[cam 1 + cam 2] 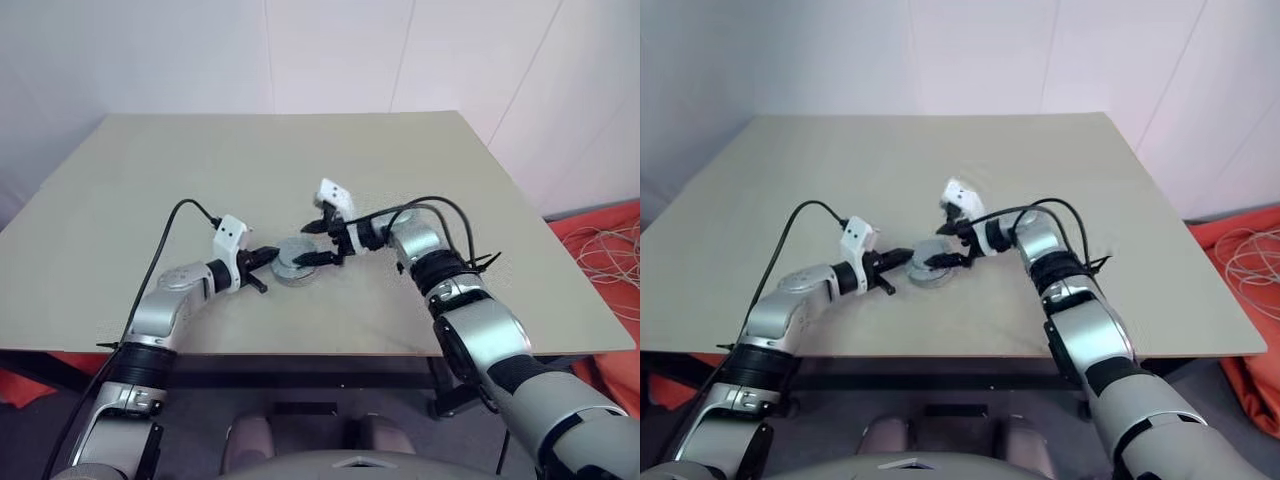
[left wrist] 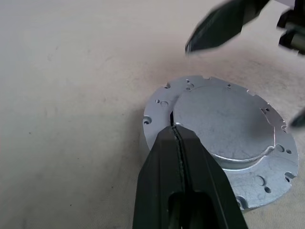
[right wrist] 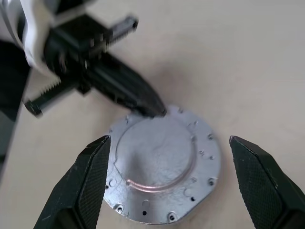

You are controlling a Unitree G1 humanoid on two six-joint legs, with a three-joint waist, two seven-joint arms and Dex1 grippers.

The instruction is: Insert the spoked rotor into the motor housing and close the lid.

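Your right gripper [image 3: 169, 183] stands with its two black fingers [image 3: 83, 183] spread wide and nothing between them; it hangs above the lid [image 3: 159, 167], one finger to either side of the disc and clear of its rim. Directly beneath that open span you see the lid as a flat silver-grey round plate with a raised central panel and small holes around its flange, lying flat on the motor housing.

Your left gripper [image 2: 177, 138] has its fingers pressed together with no gap, and holds nothing. Its joined tip rests at the lid's edge, just where the raised panel meets the flange; whether it truly touches you cannot tell for certain. From the right gripper, this closed tip comes in from the far side of the disc.

In the head views you find both grippers meeting over the lid near the table's front centre. The tan tabletop spreads out around them.
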